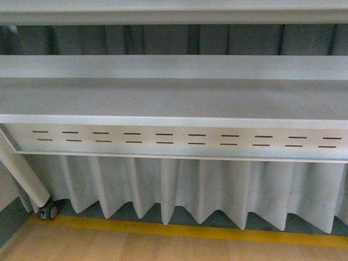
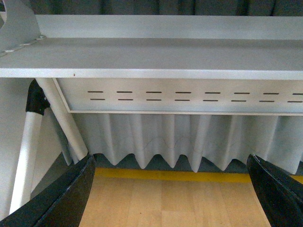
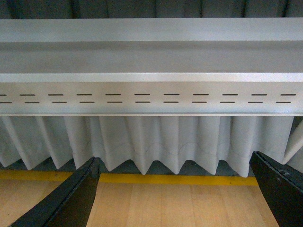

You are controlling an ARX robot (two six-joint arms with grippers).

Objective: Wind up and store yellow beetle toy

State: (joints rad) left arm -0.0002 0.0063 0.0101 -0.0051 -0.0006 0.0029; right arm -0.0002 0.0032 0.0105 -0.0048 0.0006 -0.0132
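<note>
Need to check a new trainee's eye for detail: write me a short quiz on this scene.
1. True or false: the yellow beetle toy shows in at least one view.
2. What runs along the floor below the pleated curtain? A) red tape B) yellow stripe C) blue mat
3. Fill in: the left pincer and right pincer both stand ____, holding nothing.
Key: 1 false; 2 B; 3 open.
</note>
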